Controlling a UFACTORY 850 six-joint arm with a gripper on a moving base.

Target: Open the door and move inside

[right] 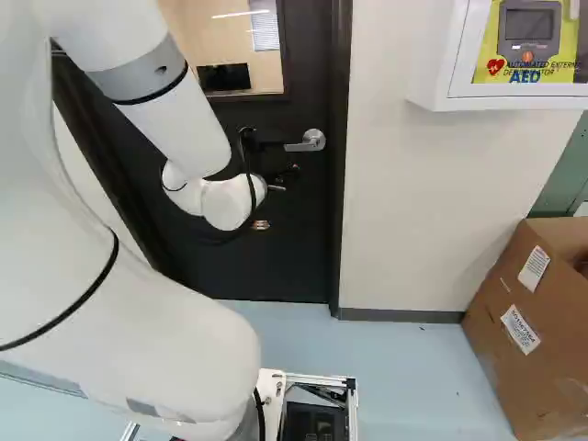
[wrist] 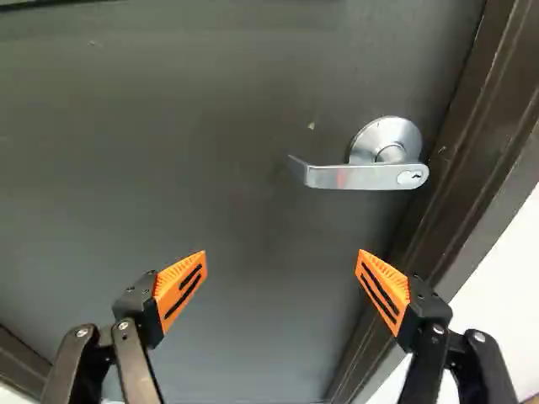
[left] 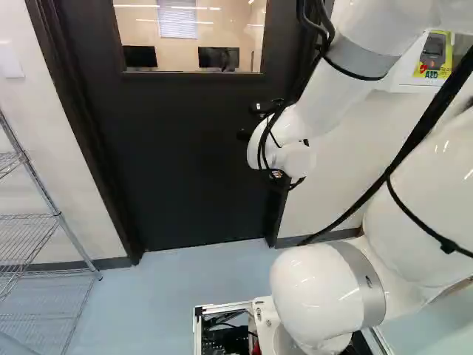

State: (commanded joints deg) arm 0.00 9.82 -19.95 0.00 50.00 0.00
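Door [left: 185,148] before arm [left: 314,111], rack [left: 58,214] left, box [right: 528,344] right, probably monitors [left: 219,58] behind window [left: 144,26]

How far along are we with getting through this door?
Done, it seems: the arm is up at the door. In hand: lining up; the open gripper faces the lever handle, which isn't between its fingers. Left: turning the level handle, opening the door, which looks shut, and driving inside.

An office building, judging by monitors [left: 219,58] behind the door [left: 185,155] and a wall-mounted defibrillator cabinet [right: 514,99].

Shut black door [left: 177,163], windowed above, level silver lever handle [wrist: 358,177]
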